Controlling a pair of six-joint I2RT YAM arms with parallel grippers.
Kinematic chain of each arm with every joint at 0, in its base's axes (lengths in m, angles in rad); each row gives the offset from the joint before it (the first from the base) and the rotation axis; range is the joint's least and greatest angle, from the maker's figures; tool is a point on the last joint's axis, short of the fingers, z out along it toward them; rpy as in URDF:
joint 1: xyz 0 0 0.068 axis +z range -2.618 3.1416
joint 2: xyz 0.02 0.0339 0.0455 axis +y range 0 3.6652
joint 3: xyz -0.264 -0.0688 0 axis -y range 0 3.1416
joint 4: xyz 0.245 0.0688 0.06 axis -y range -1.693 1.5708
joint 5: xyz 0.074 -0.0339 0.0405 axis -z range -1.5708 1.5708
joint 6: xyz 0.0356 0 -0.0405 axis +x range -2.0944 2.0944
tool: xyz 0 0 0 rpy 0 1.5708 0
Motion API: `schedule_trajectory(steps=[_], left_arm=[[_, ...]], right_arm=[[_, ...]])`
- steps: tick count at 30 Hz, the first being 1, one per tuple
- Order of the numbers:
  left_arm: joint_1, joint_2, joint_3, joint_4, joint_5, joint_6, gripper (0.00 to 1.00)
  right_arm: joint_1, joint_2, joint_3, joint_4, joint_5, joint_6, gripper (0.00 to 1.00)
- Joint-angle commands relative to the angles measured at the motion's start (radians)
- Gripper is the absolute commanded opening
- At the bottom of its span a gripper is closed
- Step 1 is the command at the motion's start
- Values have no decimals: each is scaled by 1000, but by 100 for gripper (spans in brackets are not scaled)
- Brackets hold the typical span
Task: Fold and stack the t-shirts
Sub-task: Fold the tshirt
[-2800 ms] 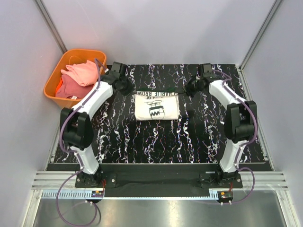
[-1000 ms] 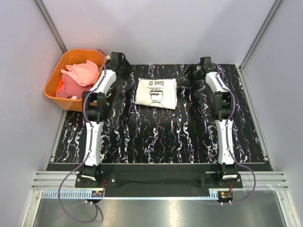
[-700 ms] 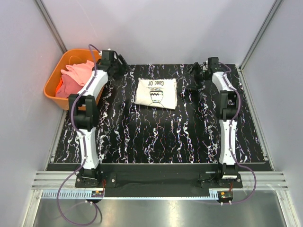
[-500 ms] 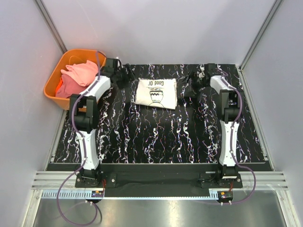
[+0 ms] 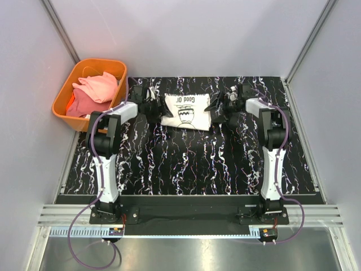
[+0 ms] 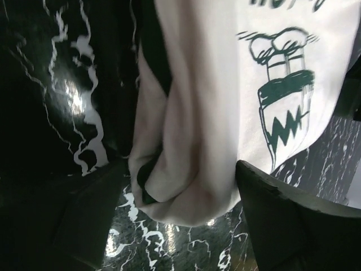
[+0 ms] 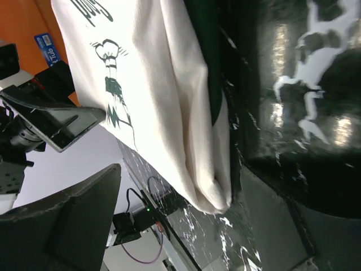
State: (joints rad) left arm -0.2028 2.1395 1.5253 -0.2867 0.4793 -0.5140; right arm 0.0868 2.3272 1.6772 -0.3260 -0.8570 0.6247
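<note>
Jaws, left and right, stand wide, each pair straddling a side edge of the folded cream t-shirt (image 5: pixel 186 112).

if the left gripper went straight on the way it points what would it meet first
The folded cream t-shirt, whose side edge sits just ahead of the left gripper, between its open jaws; likely almost at once.

Black glossy surface (image 5: pixel 186 164) veined with white like marble, one folded cream t-shirt (image 5: pixel 186 112) lying flat on its far middle part, dark printed cartoon face and lettering facing up, dark green cloth showing in the side folds
</note>
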Motion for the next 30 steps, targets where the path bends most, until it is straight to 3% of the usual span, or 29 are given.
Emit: schedule_trajectory(steps=[1,4,18,24,30], left_arm=[[0,-53,-63,79,80,37,85],[-1,-82,-132,129,108,19,84],[-3,-203,-235,92,134,115,85],[-3,-208,-257,87,142,114,82],[-1,-315,-294,73,48,157,84]], right_arm=[[34,-42,-46,76,-5,-2,92],[39,-52,-82,105,1,10,86],[41,-149,-220,136,-65,-65,86],[41,-161,-251,140,-74,-71,82],[42,-199,-281,140,-70,-80,83]])
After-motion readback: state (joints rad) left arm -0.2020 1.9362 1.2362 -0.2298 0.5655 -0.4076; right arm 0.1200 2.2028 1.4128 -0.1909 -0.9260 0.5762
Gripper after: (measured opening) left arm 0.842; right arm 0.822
